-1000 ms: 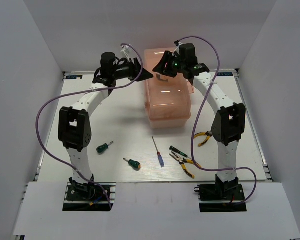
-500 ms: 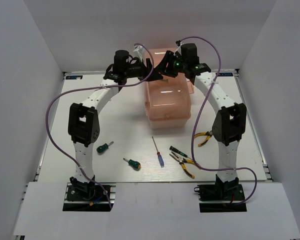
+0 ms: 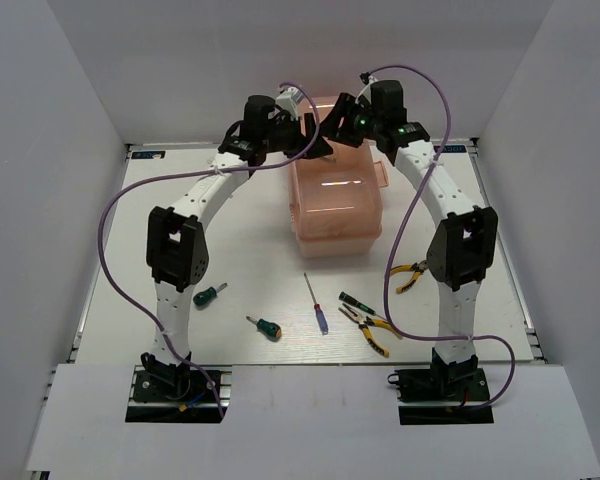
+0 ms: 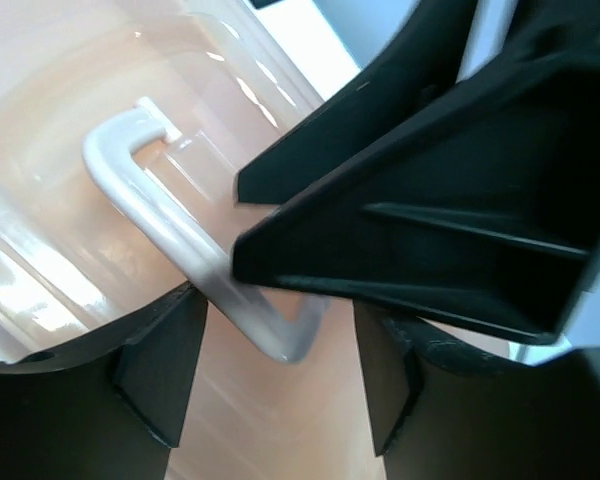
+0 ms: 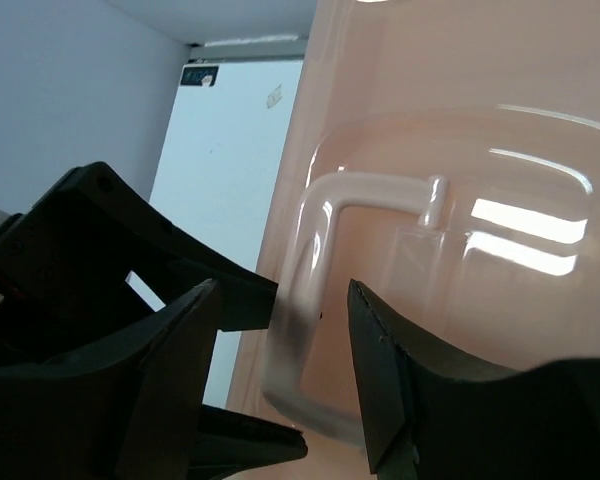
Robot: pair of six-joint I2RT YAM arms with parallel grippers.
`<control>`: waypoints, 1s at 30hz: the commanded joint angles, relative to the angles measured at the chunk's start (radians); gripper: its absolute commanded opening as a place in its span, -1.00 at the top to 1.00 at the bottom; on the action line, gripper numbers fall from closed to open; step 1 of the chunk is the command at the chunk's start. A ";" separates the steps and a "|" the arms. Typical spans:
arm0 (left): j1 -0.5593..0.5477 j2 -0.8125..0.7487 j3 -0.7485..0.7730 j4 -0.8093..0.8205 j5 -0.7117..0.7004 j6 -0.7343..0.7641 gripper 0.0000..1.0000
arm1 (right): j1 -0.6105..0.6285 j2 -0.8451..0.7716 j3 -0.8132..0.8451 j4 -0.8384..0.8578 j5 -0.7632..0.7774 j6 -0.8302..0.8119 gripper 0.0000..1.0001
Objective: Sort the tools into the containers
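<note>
The salmon-pink toolbox (image 3: 335,205) stands closed at the table's middle back. Both grippers hover over its lid, tip to tip. My left gripper (image 3: 315,142) is open, and a corner of the white lid handle (image 4: 180,240) lies between its jaws (image 4: 280,400). My right gripper (image 3: 338,125) is open, straddling the handle (image 5: 305,290) in its own view (image 5: 280,390). On the table lie two green screwdrivers (image 3: 209,295) (image 3: 265,326), a blue screwdriver (image 3: 318,306), a slim black-green screwdriver (image 3: 355,300) and two yellow pliers (image 3: 372,331) (image 3: 408,277).
The right gripper's black fingers (image 4: 420,210) fill the upper right of the left wrist view. The left gripper's fingers (image 5: 130,260) show at the left of the right wrist view. White walls enclose the table on three sides.
My left gripper has moved a little further right over the toolbox lid, closer to the right gripper at the handle. The right gripper has shifted only slightly. The tools have not moved.
</note>
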 commanded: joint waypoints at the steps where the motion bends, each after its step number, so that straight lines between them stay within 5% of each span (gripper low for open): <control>1: -0.011 0.022 0.013 -0.095 -0.125 0.016 -0.39 | -0.019 -0.067 0.061 -0.017 0.081 -0.126 -0.20; 5: -0.020 0.041 0.043 -0.114 -0.164 -0.003 -0.29 | -0.080 -0.137 -0.009 -0.035 0.211 -0.258 -0.20; 11: -0.039 0.084 0.122 -0.214 -0.242 -0.012 -0.09 | -0.233 -0.193 -0.156 -0.046 0.202 -0.306 -0.20; 14: -0.039 0.095 0.143 -0.235 -0.267 -0.023 0.02 | -0.313 -0.178 -0.230 -0.055 0.097 -0.314 -0.22; 21: -0.039 0.126 0.195 -0.244 -0.256 -0.055 0.71 | -0.410 -0.043 -0.278 -0.077 -0.314 -0.416 -0.28; 30: -0.039 0.135 0.195 -0.226 -0.228 -0.093 0.73 | -0.408 0.068 -0.247 -0.044 -0.425 -0.378 -0.28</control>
